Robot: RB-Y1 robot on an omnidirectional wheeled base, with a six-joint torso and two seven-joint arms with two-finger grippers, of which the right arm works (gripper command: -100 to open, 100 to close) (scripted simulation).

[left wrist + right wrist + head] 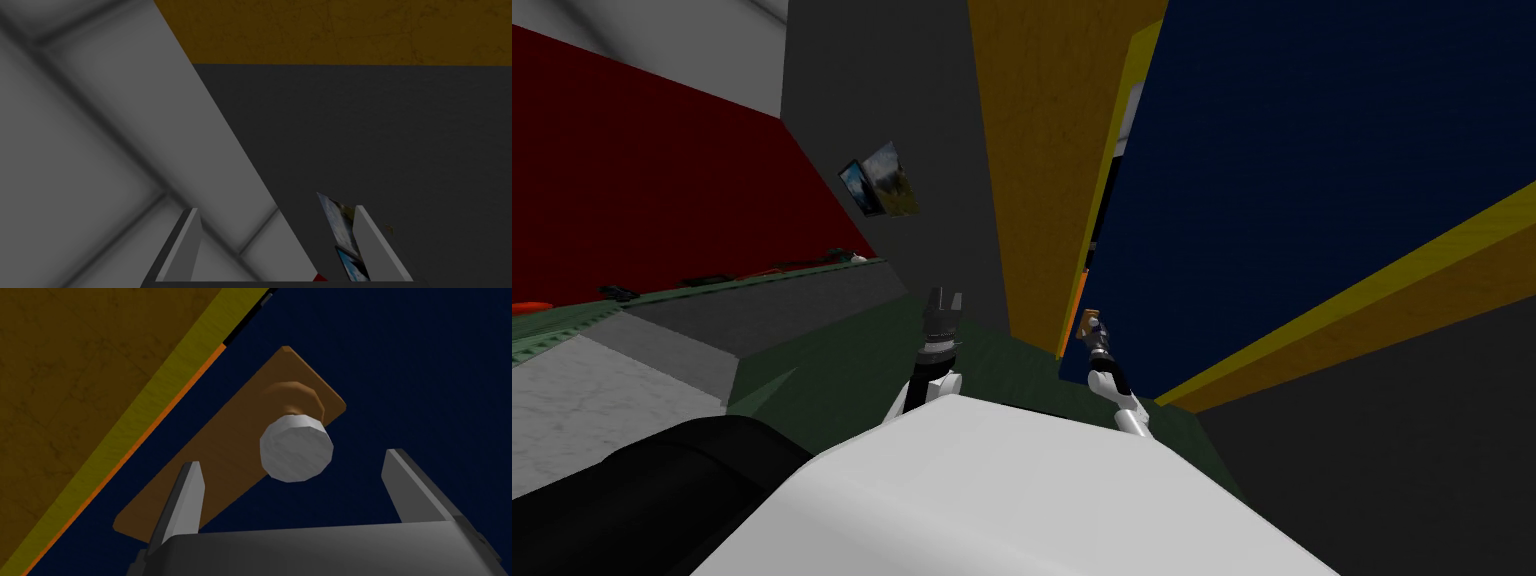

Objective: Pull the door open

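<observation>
So the pale grey round knob [296, 448] sits on a brown oblong backplate [225, 458] near the edge of the dark navy door [410, 363], right beside the yellow frame strip [150, 403]. The right gripper [1092, 327] is lined up square on the knob, fingers spread wide on either side and touching nothing yet. I'd guess that's so they can slide past it and clamp. The left gripper [275, 208] is parked off to the side by the grey wall, fingers apart, empty, probably just staying clear.
</observation>
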